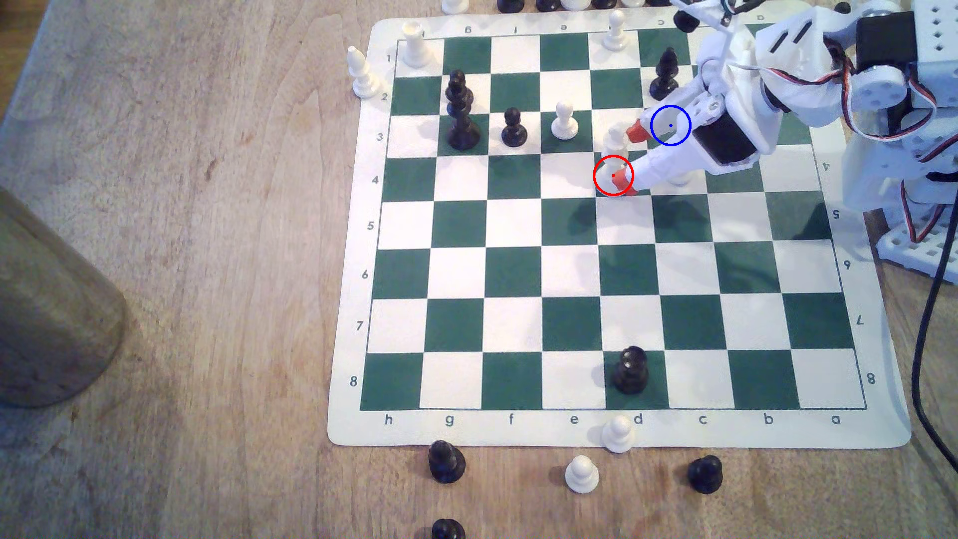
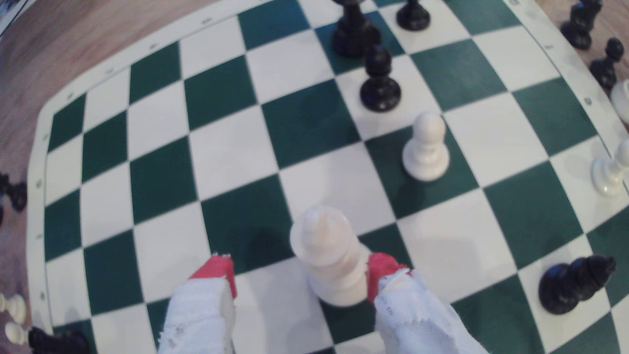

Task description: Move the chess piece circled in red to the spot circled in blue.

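The chess piece circled in red (image 1: 615, 147) is a tall cream-white piece standing upright on a green square of row 4, with the red ring around its base. My gripper (image 1: 630, 155) is open and straddles it from the exterior view's right. In the wrist view the piece (image 2: 326, 252) stands between the red-tipped fingers (image 2: 218, 272). One tip rests against its side and the other stands well apart. The spot circled in blue (image 1: 670, 125) has its ring drawn over the gripper's white body, which hides the square beneath.
A white pawn (image 1: 564, 122), a black pawn (image 1: 514, 127) and a tall black piece (image 1: 460, 111) stand in row 3 to the exterior view's left. A black bishop (image 1: 665, 72) stands just behind the gripper. Several captured pieces lie beyond the board's (image 1: 570, 331) edges.
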`<action>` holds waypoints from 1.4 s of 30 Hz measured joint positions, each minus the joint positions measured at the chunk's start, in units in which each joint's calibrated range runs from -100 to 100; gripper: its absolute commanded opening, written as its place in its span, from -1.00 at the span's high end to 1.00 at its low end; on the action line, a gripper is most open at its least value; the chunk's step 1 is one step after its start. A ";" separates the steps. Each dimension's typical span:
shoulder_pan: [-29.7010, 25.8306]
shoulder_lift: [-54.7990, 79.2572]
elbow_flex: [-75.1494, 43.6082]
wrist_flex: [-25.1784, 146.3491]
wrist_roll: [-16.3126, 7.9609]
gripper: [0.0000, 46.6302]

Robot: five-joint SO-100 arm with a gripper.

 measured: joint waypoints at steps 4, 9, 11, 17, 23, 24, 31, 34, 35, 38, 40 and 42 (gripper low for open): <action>1.18 1.84 0.00 -2.63 0.00 0.11; 1.18 3.85 0.00 -6.22 0.20 0.12; 1.18 4.69 0.00 -7.09 0.29 0.14; 1.18 4.86 0.00 -8.37 0.29 0.35; 1.18 5.78 0.00 -9.88 0.29 0.41; 1.18 6.03 0.00 -10.04 0.29 0.41; 1.11 6.70 0.00 -11.31 0.29 0.57; 0.44 6.70 0.00 -11.55 0.00 0.62; 0.29 7.04 0.00 -11.63 -0.05 0.62; -0.88 7.96 0.00 -11.79 -0.10 0.66; -0.88 7.96 0.00 -12.11 -0.10 0.70; -0.88 7.96 0.00 -12.19 -0.10 0.75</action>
